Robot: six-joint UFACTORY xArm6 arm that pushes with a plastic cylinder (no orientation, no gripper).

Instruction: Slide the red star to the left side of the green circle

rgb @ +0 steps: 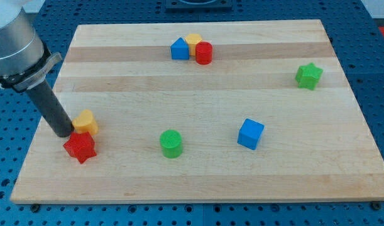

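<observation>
Wooden board (198, 182), light planks, on a blue perforated table (380, 94).

Near row, toward the view's bottom:
- Red star (79, 147), near the board's left edge, well left of the green circle (171, 143) and about level with it.
- Blue cube (250, 134), right of the green circle, apart from it.
- Yellow heart-like block (85, 122), just above the red star, touching or nearly so.

My tip (64, 134): lower end of the dark rod, no fingers, nothing held. It sits just beside the red star's upper left and the yellow block's left; contact cannot be told.

Far row, toward the view's top:
- Green star (308, 75), near the right edge.
- Cluster of three, close together: blue triangular block (179, 49), yellow block (193, 41) behind, red cylinder (203, 53).
</observation>
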